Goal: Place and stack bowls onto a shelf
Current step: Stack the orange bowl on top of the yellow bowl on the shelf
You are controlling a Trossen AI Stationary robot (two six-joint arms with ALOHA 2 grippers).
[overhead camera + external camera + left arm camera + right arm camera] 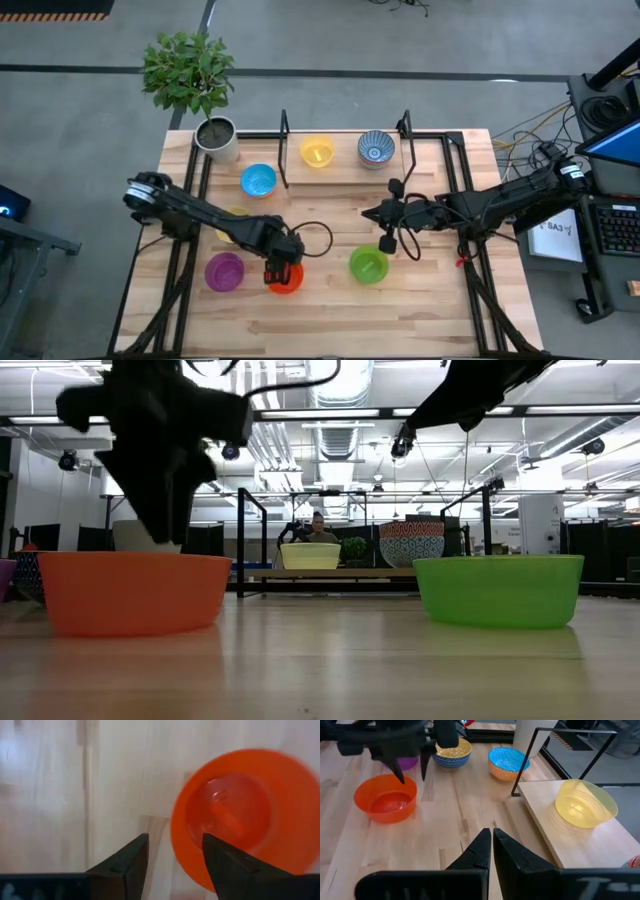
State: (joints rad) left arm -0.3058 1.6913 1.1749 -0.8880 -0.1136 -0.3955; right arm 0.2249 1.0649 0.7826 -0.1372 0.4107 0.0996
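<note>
Left gripper (281, 272), fingers apart (holding nothing), sits above the orange-red bowl (287, 281); right gripper (372, 212), fingers closed, hovers beside the shelf (345, 172)

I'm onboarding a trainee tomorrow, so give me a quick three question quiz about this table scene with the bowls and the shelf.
1. True or false: the shelf already holds two bowls.
2. Which bowl is the left gripper over? A) green bowl B) orange-red bowl C) purple bowl
3. Fill in: the right gripper's fingers are ____.

Key:
1. True: the yellow bowl and the blue-white patterned bowl.
2. B, the orange-red bowl, fingers open straddling its rim.
3. Shut, holding nothing.
</note>
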